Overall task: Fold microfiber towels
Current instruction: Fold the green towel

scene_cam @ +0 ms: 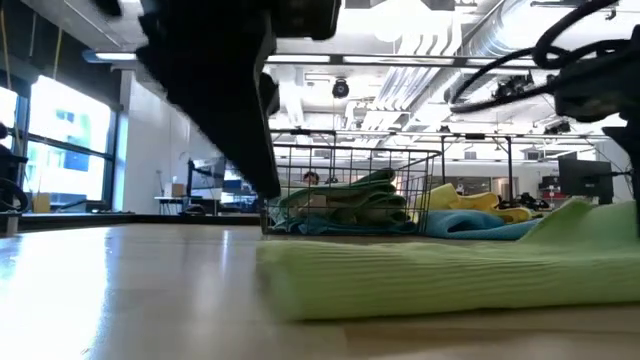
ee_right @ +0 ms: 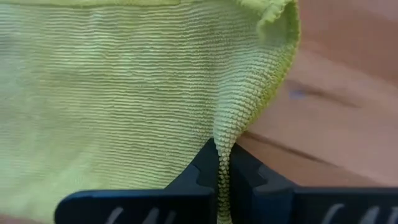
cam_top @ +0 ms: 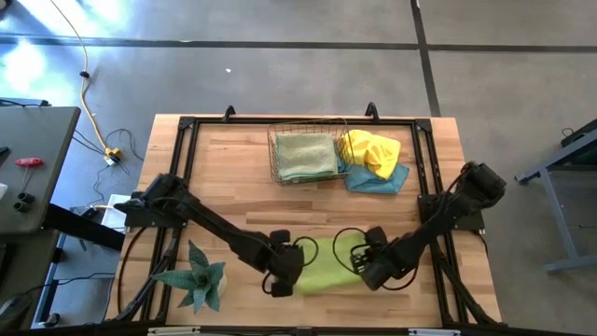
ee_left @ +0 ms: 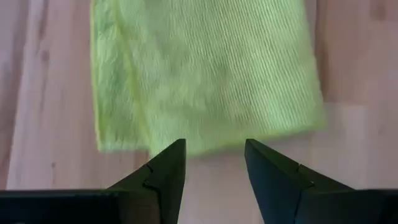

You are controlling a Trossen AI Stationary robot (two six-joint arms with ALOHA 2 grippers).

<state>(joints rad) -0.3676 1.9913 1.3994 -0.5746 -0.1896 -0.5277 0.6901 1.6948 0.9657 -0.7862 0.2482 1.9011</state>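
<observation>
At lower centre of the desk (cam_top: 233, 159), the lime towel (cam_top: 328, 263) lies partly folded; the right gripper (ee_right: 221, 177) pinches its edge, the left gripper (ee_left: 214, 163) hovers part open. One green towel (cam_top: 306, 156) sits folded in the basket (cam_top: 274, 159); yellow (cam_top: 370, 149) and blue (cam_top: 378, 181) remain crumpled.

Both arms reach low over the table's near edge, angled in toward each other. The left gripper (cam_top: 283, 280) hovers with its fingers (ee_left: 163, 171) spread apart. The right gripper (ee_right: 222, 171) is pinched closed on a fold of the lime green towel (ee_right: 112, 87).
</observation>
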